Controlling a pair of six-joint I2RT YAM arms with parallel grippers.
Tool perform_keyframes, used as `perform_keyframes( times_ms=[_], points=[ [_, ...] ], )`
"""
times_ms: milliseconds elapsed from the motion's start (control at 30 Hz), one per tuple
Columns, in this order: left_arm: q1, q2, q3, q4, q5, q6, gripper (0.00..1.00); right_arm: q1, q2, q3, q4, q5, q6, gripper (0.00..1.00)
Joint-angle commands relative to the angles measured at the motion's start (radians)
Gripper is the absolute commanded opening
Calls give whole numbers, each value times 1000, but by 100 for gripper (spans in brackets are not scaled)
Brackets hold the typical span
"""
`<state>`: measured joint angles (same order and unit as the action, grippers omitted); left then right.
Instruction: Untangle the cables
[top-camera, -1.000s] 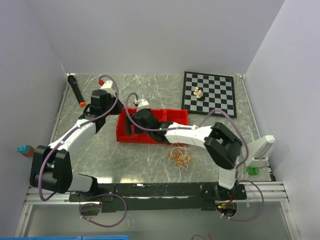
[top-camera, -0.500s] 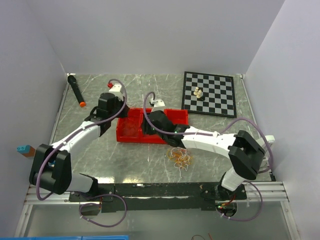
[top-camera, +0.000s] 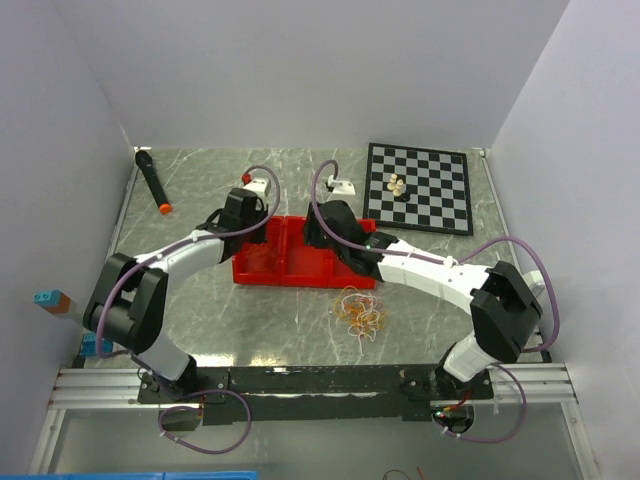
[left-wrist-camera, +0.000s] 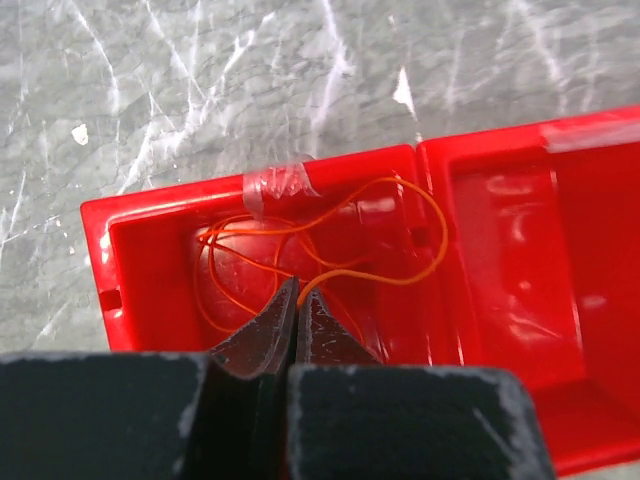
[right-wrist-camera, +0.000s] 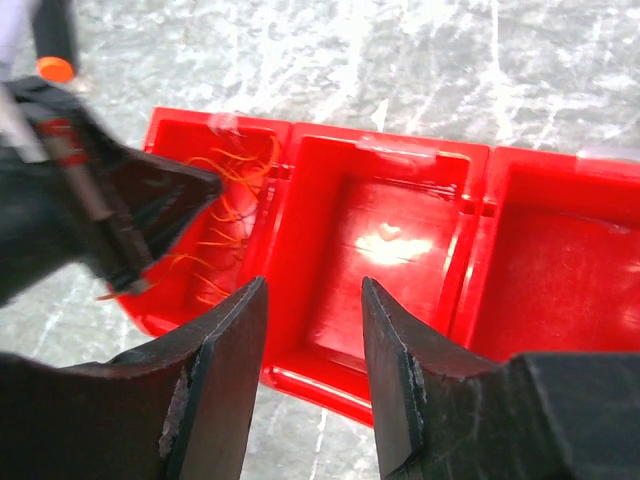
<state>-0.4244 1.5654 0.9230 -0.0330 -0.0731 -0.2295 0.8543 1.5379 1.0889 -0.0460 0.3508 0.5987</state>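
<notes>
The cables lie in two places. A loopy orange, yellow and white clump (top-camera: 360, 312) rests on the table in front of the red tray (top-camera: 290, 276). Orange cable loops (left-wrist-camera: 404, 281) lie in the tray's left compartment (left-wrist-camera: 100, 260), also showing in the right wrist view (right-wrist-camera: 225, 215). My left gripper (top-camera: 252, 235) (left-wrist-camera: 297, 290) hangs over that compartment, shut, with an orange strand coming out from between its tips. My right gripper (top-camera: 313, 241) (right-wrist-camera: 313, 285) stands open above the near wall of the middle compartment (right-wrist-camera: 400, 150), nothing between its fingers. The left gripper (right-wrist-camera: 210, 188) shows just to its left.
A chessboard (top-camera: 418, 187) with a few pale pieces (top-camera: 397, 186) lies at the back right. A black marker with an orange tip (top-camera: 152, 180) lies at the back left. A white stand (top-camera: 525, 295) sits at the right edge and a blue-and-orange block (top-camera: 48, 298) at the left.
Both arms have swung right along the tray: the left gripper now over the left compartment, the right over the middle one. The right jaws have narrowed from wide to half open.
</notes>
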Motion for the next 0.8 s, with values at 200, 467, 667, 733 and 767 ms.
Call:
perform_keyframes(
  times_ms=[200, 467, 667, 733, 767],
  points=[
    [-8, 62, 33, 7, -76, 9, 1, -3, 85, 100, 23, -38, -4, 50],
    [12, 64, -10, 85, 51, 25, 11, -20, 166, 124, 74, -131, 38, 50],
    [53, 21, 77, -19, 192, 33, 35, -26, 154, 95, 89, -148, 53, 50],
    [65, -17, 108, -57, 235, 42, 41, -29, 156, 94, 87, -151, 55, 50],
    [73, -31, 122, -79, 255, 44, 43, -31, 156, 94, 90, -156, 56, 50]
  ],
)
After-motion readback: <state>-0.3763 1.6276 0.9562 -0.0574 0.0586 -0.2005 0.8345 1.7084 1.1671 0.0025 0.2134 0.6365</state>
